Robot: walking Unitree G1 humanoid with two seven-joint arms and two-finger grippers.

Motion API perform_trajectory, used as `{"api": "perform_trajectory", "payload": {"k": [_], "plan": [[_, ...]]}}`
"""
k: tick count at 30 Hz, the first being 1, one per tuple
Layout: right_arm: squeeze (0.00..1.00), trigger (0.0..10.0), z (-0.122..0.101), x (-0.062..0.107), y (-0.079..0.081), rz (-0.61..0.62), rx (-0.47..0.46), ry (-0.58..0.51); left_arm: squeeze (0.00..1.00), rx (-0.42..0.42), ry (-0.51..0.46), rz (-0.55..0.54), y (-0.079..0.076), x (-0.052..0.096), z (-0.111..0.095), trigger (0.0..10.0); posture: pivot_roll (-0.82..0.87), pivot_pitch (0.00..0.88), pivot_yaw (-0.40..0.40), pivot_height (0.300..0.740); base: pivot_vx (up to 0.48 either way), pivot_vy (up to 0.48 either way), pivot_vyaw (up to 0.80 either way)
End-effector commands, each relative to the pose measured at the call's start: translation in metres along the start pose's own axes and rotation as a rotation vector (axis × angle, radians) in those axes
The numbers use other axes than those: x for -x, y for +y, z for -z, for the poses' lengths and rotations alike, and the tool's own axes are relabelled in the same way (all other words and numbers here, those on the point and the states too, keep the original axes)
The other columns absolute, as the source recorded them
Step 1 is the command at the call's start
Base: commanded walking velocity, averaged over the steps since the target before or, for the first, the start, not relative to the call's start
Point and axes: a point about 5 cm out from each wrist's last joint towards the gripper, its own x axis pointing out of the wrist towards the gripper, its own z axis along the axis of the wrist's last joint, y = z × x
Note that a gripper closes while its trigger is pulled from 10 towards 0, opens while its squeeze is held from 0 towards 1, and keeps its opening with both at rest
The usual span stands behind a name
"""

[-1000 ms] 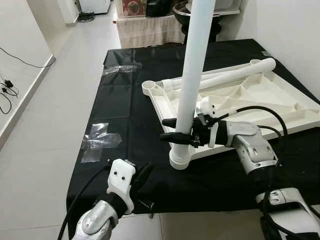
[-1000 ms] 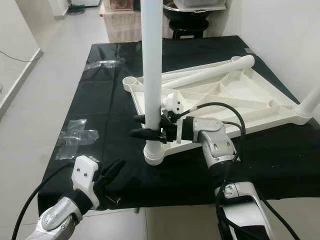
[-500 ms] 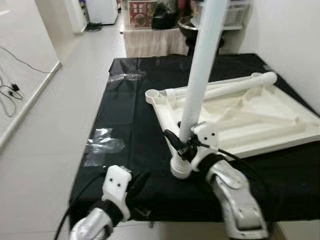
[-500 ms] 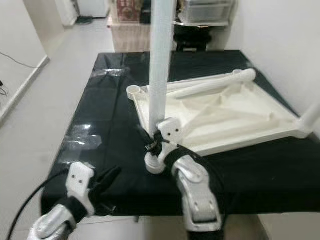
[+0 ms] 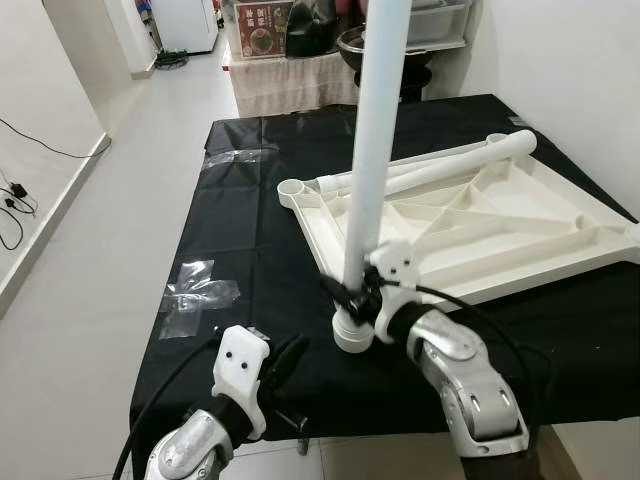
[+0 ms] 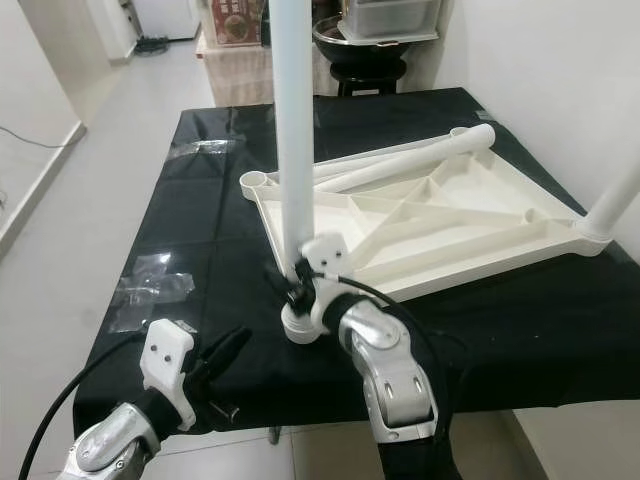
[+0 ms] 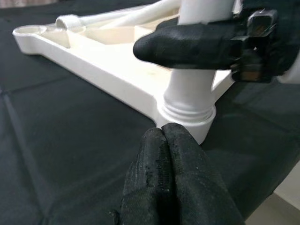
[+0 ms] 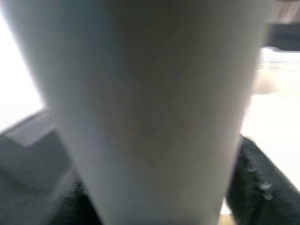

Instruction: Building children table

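we're looking down at the tabletop (image 5: 520, 215), white, lying upside down on the black cloth (image 5: 250, 220) with its ribbed underside up. landmark for everything below is the tabletop.

one leg (image 5: 375, 140) stands upright in the tabletop's near corner socket (image 5: 353, 332), on the corner closest to us. our right gripper (image 5: 350, 295) is clamped around that leg just above the socket, black fingers wrapped on both sides of the tube. in the right wrist view the leg (image 8: 150, 108) sits very close to the camera, blurred.

two loose legs (image 5: 440, 165) lie flat along the tabletop's far edge, side by side. the far-left corner socket (image 5: 292, 190) is open. another leg (image 6: 618, 195) stands up from the tabletop's right corner.

our left gripper (image 5: 283, 362) hovers over the cloth short of the tabletop's near corner, not touching anything. in the left wrist view its fingers (image 7: 171, 168) are pressed together, nothing between them, pointing at the socket base.

crumpled clear plastic (image 5: 198, 295) lies on the cloth left of the tabletop, a second piece (image 5: 238, 156) further back.
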Motion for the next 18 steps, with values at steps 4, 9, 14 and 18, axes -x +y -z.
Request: {"api": "perform_trajectory", "payload": {"k": [4,9,14,18], "plan": [[1.0,10.0,-0.029,-0.006,0.008,-0.295,0.057,-0.103,0.0,0.009,0.03,-0.003,0.002,0.0,0.006,10.0,0.04,0.143,0.033,0.74,0.0,0.0,0.0],[0.85,10.0,-0.036,-0.004,0.002,-0.6,0.179,-0.071,0.0,0.01,0.029,-0.001,0.0,-0.001,0.006,10.0,0.05,0.137,0.023,0.74,0.0,0.0,0.0],[0.0,10.0,-0.028,-0.006,-0.002,-0.79,0.206,0.02,0.0,0.009,0.027,-0.005,-0.001,0.0,0.006,10.0,0.06,0.135,0.02,0.74,0.0,0.0,0.0],[0.0,10.0,-0.023,-0.012,-0.006,-0.81,0.142,0.035,0.0,0.01,0.026,-0.006,-0.001,0.0,0.006,10.0,0.06,0.136,0.018,0.74,0.0,0.0,0.0]]}}
